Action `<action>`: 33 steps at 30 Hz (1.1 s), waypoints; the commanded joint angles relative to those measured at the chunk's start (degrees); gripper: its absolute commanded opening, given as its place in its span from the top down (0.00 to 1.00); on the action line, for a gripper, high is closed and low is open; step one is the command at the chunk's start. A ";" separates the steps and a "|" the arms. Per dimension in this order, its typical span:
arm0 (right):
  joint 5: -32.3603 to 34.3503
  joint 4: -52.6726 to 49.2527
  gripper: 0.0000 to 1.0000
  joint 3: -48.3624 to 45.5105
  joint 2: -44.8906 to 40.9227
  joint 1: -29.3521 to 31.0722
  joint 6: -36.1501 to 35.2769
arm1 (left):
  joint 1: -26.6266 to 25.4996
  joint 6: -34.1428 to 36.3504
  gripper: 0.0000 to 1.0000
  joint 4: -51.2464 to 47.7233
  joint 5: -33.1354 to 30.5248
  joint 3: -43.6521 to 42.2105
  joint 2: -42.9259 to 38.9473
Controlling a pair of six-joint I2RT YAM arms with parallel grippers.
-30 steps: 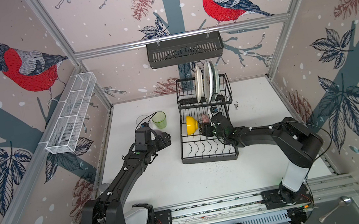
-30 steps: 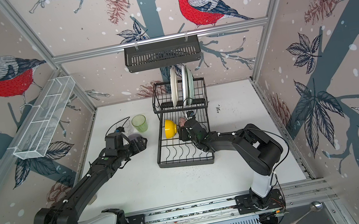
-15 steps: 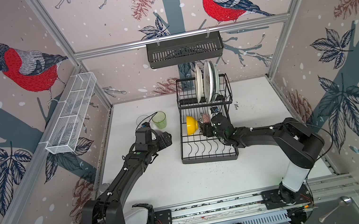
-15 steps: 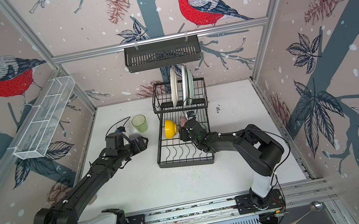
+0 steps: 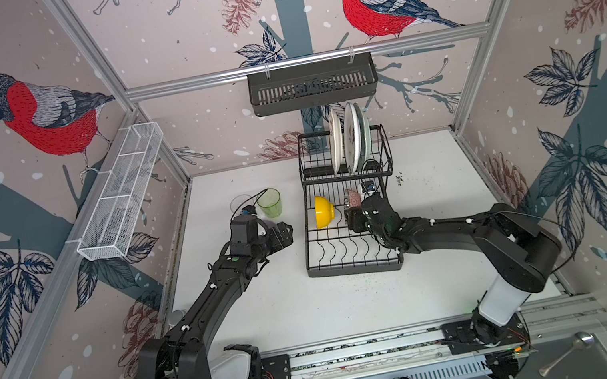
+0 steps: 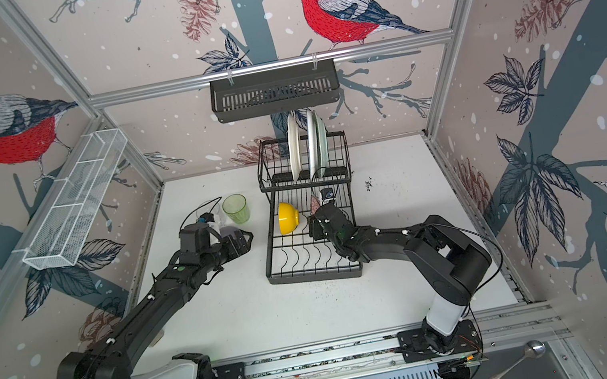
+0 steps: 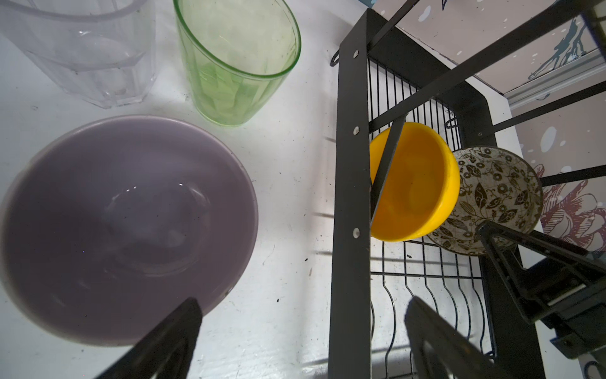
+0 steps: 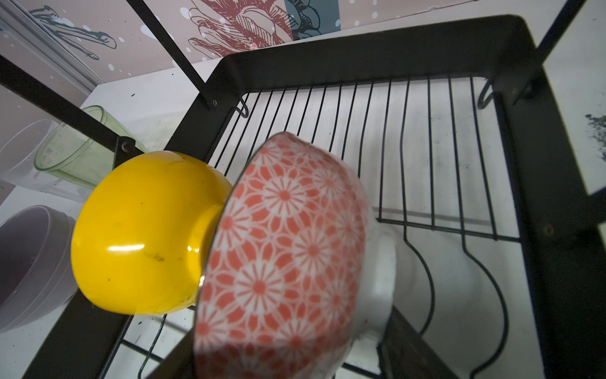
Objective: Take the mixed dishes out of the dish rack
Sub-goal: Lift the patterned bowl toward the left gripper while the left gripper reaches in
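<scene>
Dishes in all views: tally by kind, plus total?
Tumblers: 2, clear tumbler and green tumbler.
Bowls: 3, lilac bowl, yellow bowl, pink-patterned bowl.
Plates: 3, two cream plates and mint plate, upright in dish rack.
Total: 8.

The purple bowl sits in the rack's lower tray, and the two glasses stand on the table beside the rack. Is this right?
No. The purple bowl sits on the table too, near the clear glass and green glass, outside the rack; the left wrist view shows it.

Black basket point(image 5: 313, 85) and white mesh trough point(image 5: 122, 197) hang aloft.
</scene>
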 commanded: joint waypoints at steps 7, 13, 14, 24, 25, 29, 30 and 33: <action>2.69 0.22 0.47 -2.82 -4.70 1.96 1.65 | -0.61 -0.32 0.03 1.98 1.13 0.42 -0.25; 1.54 0.85 0.47 -4.88 -7.91 2.98 3.66 | -0.71 -1.13 0.03 4.05 1.87 -0.84 -1.38; 1.54 1.02 0.47 -5.35 -8.46 3.19 3.92 | -0.84 -1.29 0.03 4.56 2.16 -1.14 -1.77; -0.63 2.32 0.47 -7.25 -10.01 4.27 5.30 | -1.06 -2.68 0.03 5.39 3.48 -1.59 -2.75; -0.94 2.30 0.47 -7.24 -10.17 4.52 5.39 | -1.16 -2.90 0.03 5.49 3.61 -1.59 -2.75; -1.48 2.33 0.47 -7.46 -11.73 5.46 5.96 | -1.94 -3.53 0.03 6.70 4.01 -2.12 -2.79; -1.64 2.56 0.47 -7.65 -12.41 5.79 6.07 | -2.15 -3.79 0.03 7.20 3.97 -2.25 -2.99; -1.97 3.35 0.46 -8.19 -14.35 6.85 6.60 | -3.14 -4.61 0.03 8.57 4.08 -2.70 -3.39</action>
